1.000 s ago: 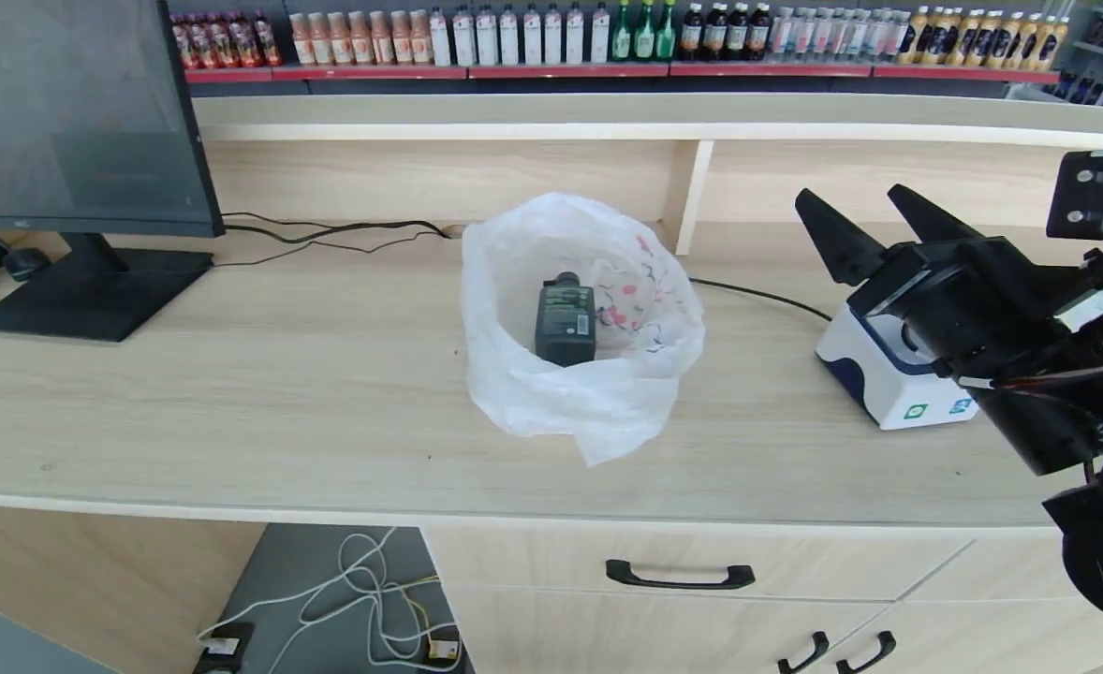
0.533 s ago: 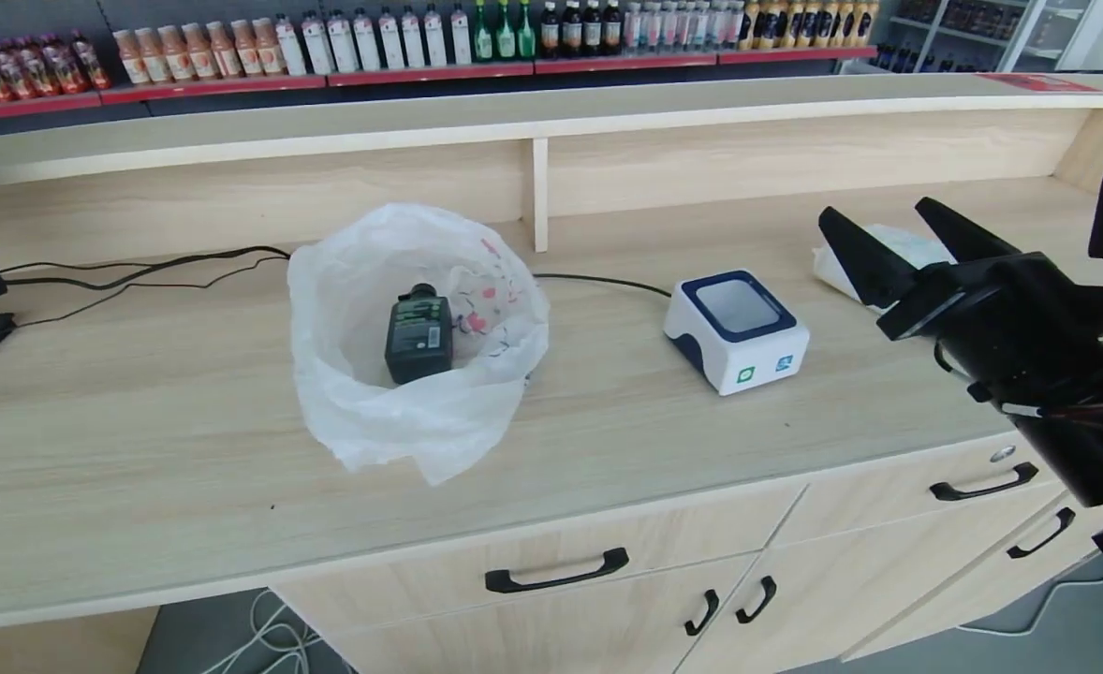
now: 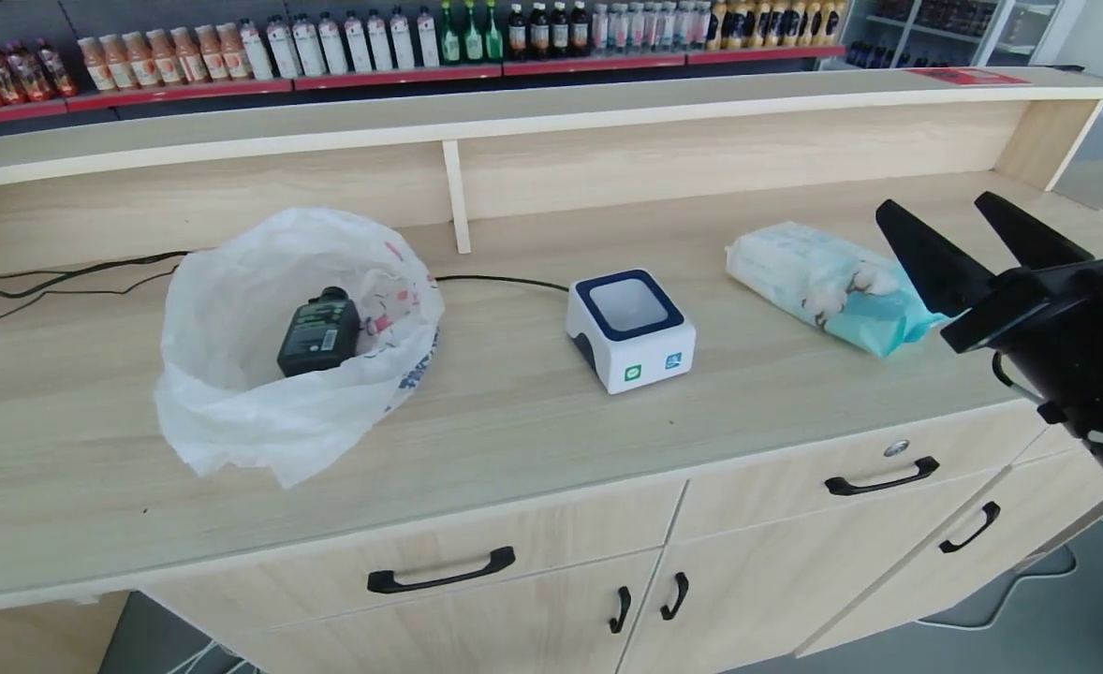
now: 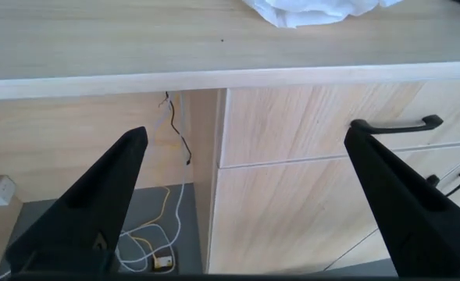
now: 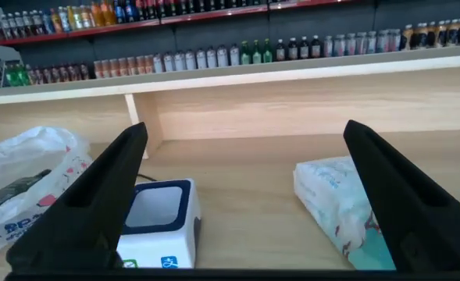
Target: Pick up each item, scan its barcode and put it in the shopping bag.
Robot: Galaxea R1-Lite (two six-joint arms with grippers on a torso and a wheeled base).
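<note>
Nearest the robot, the left gripper hangs low before the cabinet front, below the front edge of the counter, its claw spread wide and holding nothing. Loose cables lie on the floor beyond it. The cabinet front carries black drawer handles. The right gripper stands off the counter's front edge on the right side, its claw likewise wide and empty, fingers pointing toward the back. The wipes pack lies ahead of those fingers and apart from them, flat on the counter, a soft white-and-teal packet at 10 o'clock from the right gripper. The barcode scanner, a white box with a blue-rimmed window facing up, sits near the middle of the counter, with the wipes pack at its 2 o'clock, near but not touching. The shopping bag, white plastic with its mouth open upward, stands at 9 o'clock from the scanner, a bare strip of counter between them. Inside the bag lies a dark bottle, label side up, cap toward 1 o'clock. A black cable runs from the scanner's 10 o'clock side and passes behind the bag. Farther back rises the raised ledge with one upright divider at 11 o'clock from the scanner. Beyond the ledge, rows of bottles stand on red-edged shelving
</note>
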